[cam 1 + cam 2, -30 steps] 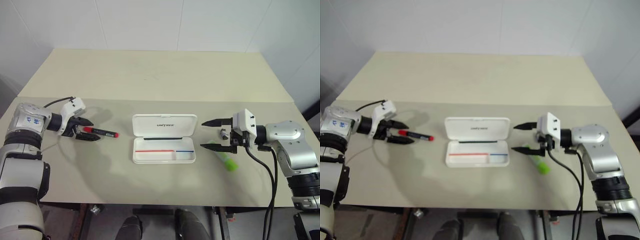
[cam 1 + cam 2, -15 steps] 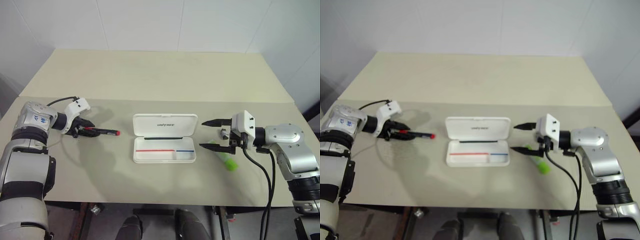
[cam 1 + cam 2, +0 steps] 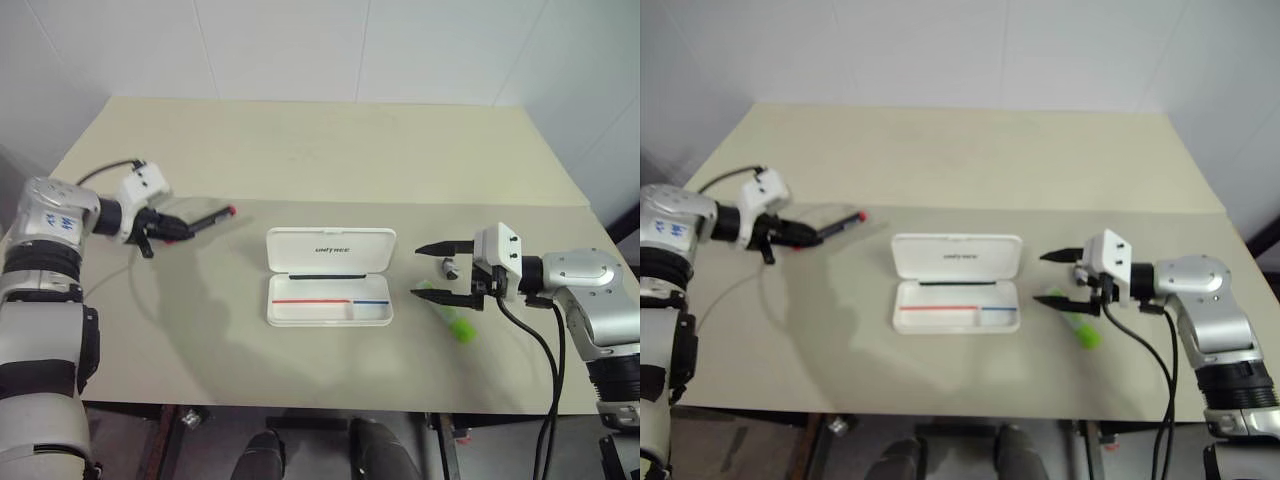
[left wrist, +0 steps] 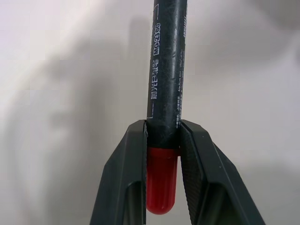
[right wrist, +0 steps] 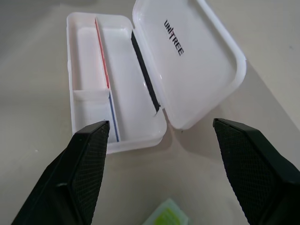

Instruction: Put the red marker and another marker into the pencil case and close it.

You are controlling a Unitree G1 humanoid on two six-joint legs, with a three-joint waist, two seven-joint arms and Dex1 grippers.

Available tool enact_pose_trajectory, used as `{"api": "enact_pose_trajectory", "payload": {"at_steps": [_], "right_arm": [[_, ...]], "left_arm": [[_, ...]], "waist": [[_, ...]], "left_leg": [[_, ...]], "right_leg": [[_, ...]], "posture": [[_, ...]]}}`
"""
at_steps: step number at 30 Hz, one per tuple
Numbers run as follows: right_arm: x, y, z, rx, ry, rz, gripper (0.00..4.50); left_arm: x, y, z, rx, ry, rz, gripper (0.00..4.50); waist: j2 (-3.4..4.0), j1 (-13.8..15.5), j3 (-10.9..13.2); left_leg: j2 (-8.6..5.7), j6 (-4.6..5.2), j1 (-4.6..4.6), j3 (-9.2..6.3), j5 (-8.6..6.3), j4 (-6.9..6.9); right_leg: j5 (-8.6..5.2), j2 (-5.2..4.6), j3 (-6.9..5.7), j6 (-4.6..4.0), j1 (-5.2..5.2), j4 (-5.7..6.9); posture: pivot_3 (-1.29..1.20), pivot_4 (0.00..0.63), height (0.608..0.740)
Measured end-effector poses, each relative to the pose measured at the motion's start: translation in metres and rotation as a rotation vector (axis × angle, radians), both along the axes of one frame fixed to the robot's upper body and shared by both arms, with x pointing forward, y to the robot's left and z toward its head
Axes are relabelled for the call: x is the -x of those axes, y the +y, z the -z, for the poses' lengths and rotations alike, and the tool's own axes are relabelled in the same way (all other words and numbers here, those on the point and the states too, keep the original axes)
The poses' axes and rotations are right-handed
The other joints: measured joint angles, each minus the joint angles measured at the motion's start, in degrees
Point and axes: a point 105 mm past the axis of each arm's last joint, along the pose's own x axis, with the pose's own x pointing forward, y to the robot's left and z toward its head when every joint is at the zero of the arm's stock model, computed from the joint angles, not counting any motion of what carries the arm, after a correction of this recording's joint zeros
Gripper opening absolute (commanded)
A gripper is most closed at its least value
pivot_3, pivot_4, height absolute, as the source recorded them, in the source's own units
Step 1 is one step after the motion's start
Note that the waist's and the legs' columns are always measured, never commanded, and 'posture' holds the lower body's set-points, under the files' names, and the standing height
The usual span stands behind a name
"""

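Left gripper (image 3: 170, 229) clamps the red marker (image 3: 205, 221) above the table (image 3: 320, 150), left of the open pencil case (image 3: 329, 275).
Right gripper (image 3: 432, 270) gapes wide, empty, over the green marker (image 3: 456, 324) right of the case.

table (image 3: 300, 150) beyond pencil case (image 3: 329, 275): bare | case tray: open, unobstructed

Silver-grey arms (image 3: 585, 290) — white wrist blocks, black ridged fingers (image 5: 82, 164), black cables.
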Motion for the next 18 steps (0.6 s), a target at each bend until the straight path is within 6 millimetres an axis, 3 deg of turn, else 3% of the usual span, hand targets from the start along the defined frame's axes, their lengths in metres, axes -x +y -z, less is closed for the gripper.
{"api": "enact_pose_trajectory", "payload": {"at_steps": [4,10,14,18], "right_arm": [[0.001,-0.002,0.002,0.003,0.003,0.004,4.50],[0.001,-0.009,0.001,0.005,-0.003,0.030,4.50],[0.000,-0.012,0.001,-0.001,-0.006,0.046,4.50],[0.001,-0.014,0.004,-0.005,-0.001,0.062,4.50]], "left_arm": [[0.003,-0.025,-0.045,0.044,-0.136,0.099,0.62],[0.018,-0.098,-0.073,0.118,-0.199,0.362,0.62],[0.035,-0.144,-0.075,0.157,-0.172,0.522,0.62],[0.053,-0.179,-0.049,0.156,-0.058,0.631,0.62]], "waist": [[0.00,-0.02,0.00],[-0.01,0.08,0.00],[0.00,-0.18,0.00],[0.00,-0.68,0.00]], "left_leg": [[-0.01,0.00,0.02,0.01,0.00,0.01],[-0.01,0.00,0.01,0.00,0.00,0.08],[0.00,0.00,0.03,0.01,0.00,0.07],[0.00,0.00,0.09,0.02,0.00,0.06]], "right_leg": [[0.00,-0.02,0.01,0.01,0.02,0.03],[0.00,-0.02,0.02,0.02,0.04,0.05],[0.00,0.00,0.06,0.02,0.04,0.06],[0.00,0.02,0.10,0.02,0.04,0.11]], "posture": [[0.00,0.150,0.740],[0.00,0.150,0.740],[0.00,0.150,0.740],[0.00,0.150,0.740]]}}
